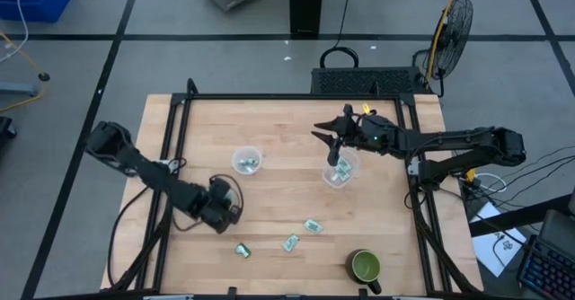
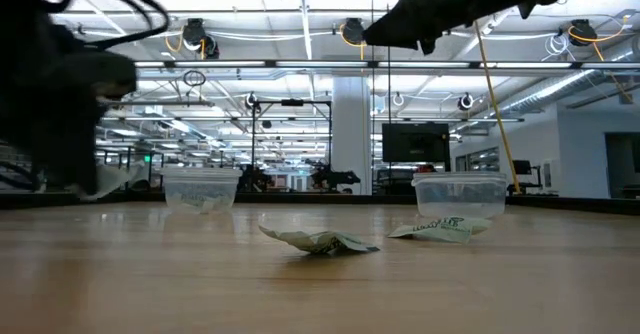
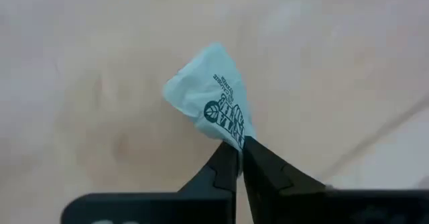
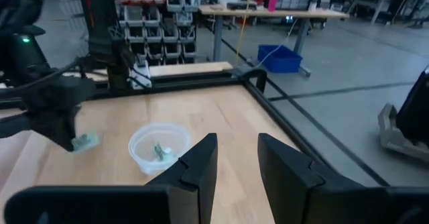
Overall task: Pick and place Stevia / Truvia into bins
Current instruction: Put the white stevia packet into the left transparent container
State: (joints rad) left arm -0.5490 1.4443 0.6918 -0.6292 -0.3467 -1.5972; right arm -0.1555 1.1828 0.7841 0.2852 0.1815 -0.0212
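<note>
My left gripper (image 1: 226, 214) hangs over the near-left part of the table, shut on a green-and-white Stevia packet (image 3: 214, 100), which also shows in the right wrist view (image 4: 84, 142). My right gripper (image 4: 236, 158) is open and empty, raised above the right clear cup (image 1: 340, 171), which holds packets. The left clear cup (image 1: 247, 161) also has packets inside (image 4: 159, 150). Three more packets lie flat on the table near the front edge (image 1: 243, 250), (image 1: 290, 242), (image 1: 312, 226). In the high view the left gripper partly hides its packet. My left gripper pinches the packet by one corner (image 3: 240, 138) between its two fingertips (image 3: 224, 163). The rest of the packet sticks out past the fingertips, slightly crumpled. It is lifted clear of the table and hangs below the gripper (image 2: 112, 179).
A green mug (image 1: 366, 266) stands near the table's near-right corner. A black frame (image 1: 287, 97) rims the table. Bare wood lies between the two cups and along the far edge. A fan (image 1: 452, 26) stands on the floor beyond the far-right corner.
</note>
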